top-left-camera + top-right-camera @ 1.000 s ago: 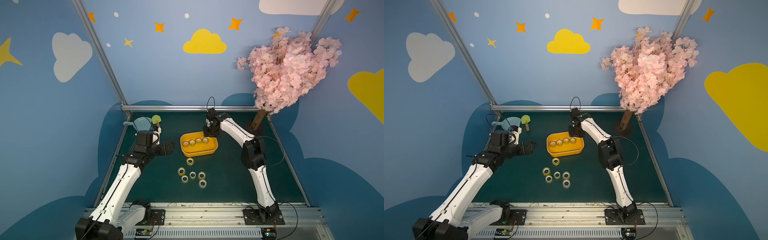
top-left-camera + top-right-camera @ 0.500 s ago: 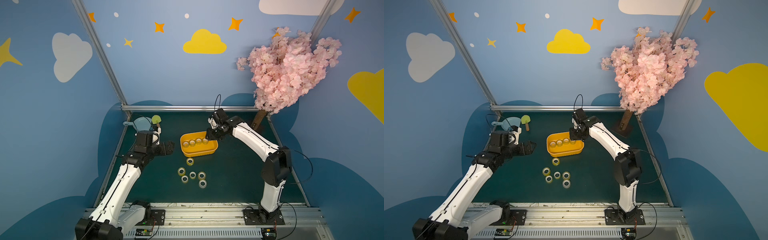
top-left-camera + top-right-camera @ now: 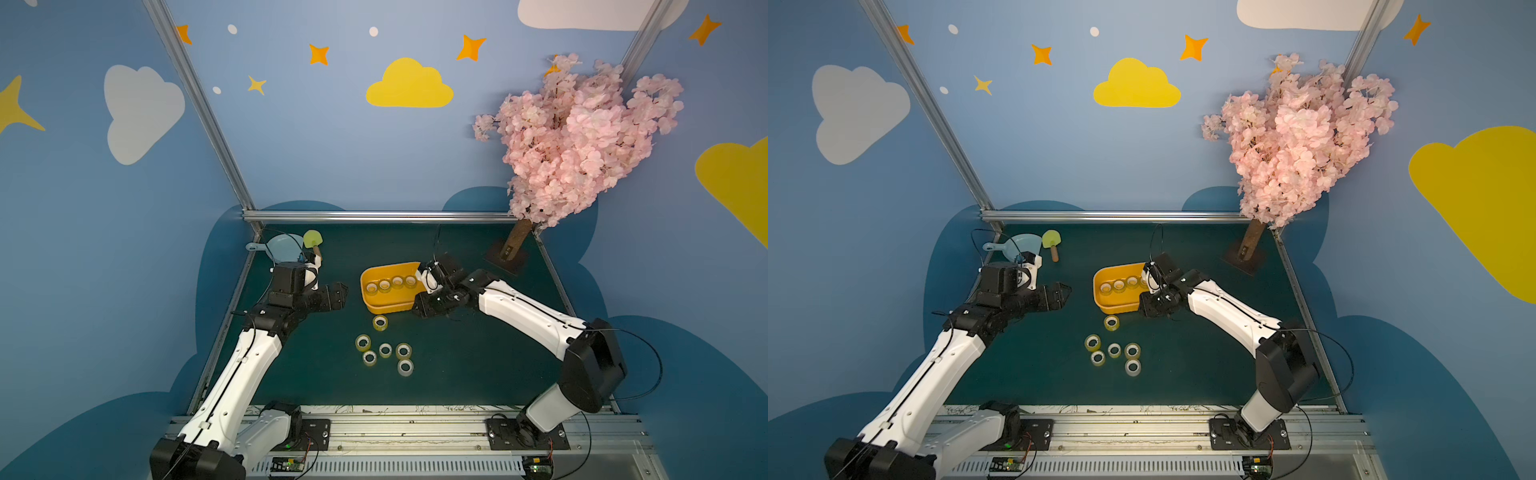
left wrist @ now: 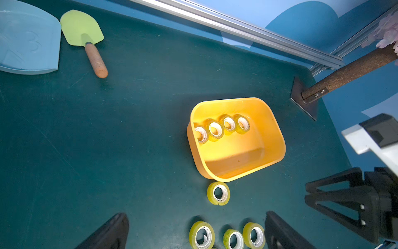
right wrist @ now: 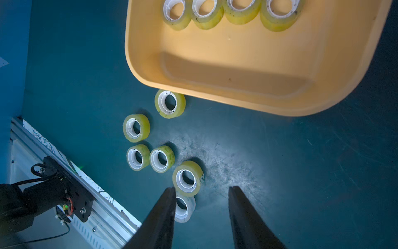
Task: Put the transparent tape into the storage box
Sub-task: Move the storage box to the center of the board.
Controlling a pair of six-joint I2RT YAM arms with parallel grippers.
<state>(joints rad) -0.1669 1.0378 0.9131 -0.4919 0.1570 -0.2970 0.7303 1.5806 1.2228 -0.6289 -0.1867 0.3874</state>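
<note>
The orange-yellow storage box (image 3: 399, 305) sits mid-table in both top views, with a row of several transparent tape rolls (image 3: 390, 283) along its far wall. One loose roll (image 3: 380, 323) lies just in front of the box. Several more rolls (image 3: 385, 350) are clustered nearer the front. My right gripper (image 3: 419, 309) hangs open and empty by the box's front right corner. In the right wrist view its fingertips (image 5: 170, 190) stand beside the nearest roll (image 5: 187, 179). My left gripper (image 3: 338, 293) is open and empty, left of the box.
A pale blue dustpan (image 3: 284, 245) and a green shovel (image 3: 312, 240) lie at the back left. A pink blossom tree (image 3: 573, 137) stands on a dark base (image 3: 507, 257) at the back right. An aluminium rail (image 3: 395, 428) runs along the front edge.
My right gripper has moved from the box's far right end toward the front along its right side, and the elbow has swung out right. The left arm has not moved.
</note>
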